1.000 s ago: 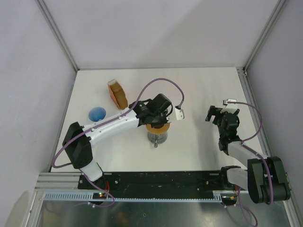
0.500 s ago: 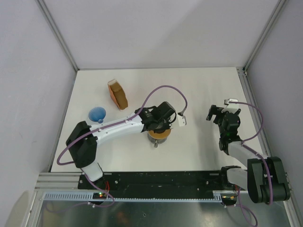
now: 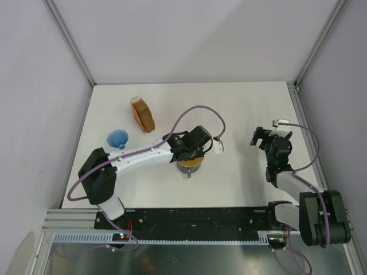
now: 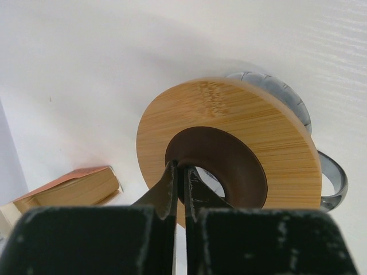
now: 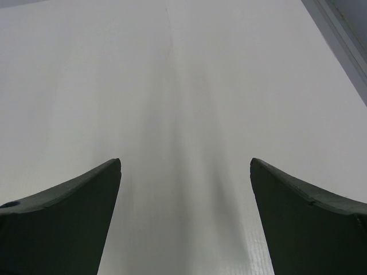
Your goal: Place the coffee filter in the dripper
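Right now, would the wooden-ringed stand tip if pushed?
The wooden ring looks stiff and solid. It sits on a clear glass base, so a high push might tip it. The glass is probably fragile.

An orange-brown packet rests on the far-left part of the white table, well apart from the table edges. Pale grey walls enclose the table on three sides, with aluminium corner posts between them.

White arms, purple cables, black fingers
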### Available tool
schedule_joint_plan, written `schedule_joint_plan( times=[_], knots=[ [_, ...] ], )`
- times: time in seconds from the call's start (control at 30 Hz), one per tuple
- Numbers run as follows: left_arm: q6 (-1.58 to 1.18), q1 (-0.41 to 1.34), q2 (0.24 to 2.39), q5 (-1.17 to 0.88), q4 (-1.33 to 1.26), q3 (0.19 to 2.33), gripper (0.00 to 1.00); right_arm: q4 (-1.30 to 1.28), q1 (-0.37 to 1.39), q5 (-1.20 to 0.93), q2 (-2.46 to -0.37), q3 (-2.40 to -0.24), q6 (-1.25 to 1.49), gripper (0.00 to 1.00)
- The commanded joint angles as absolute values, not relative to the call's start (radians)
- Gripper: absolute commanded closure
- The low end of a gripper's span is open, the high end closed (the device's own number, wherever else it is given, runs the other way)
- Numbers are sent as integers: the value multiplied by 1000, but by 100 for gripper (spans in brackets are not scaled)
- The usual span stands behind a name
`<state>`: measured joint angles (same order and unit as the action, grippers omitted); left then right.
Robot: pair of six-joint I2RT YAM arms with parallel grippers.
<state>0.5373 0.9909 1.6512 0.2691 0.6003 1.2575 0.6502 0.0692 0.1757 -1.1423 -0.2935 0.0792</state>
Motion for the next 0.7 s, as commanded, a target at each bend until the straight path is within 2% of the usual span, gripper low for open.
schedule_joint_plan(
  times=[0.0, 0.2, 0.67],
  knots=[
    [527, 1003, 1594, 354, 604, 1263, 100, 706, 62, 166, -1143, -295, 98, 1],
    [540, 1003, 1567, 380, 604, 1269, 100, 710, 60, 159, -1149, -295, 99, 1],
    [532, 1003, 1580, 293, 604, 1216, 100, 714, 56, 152, -1155, -295, 103, 1]
  ],
)
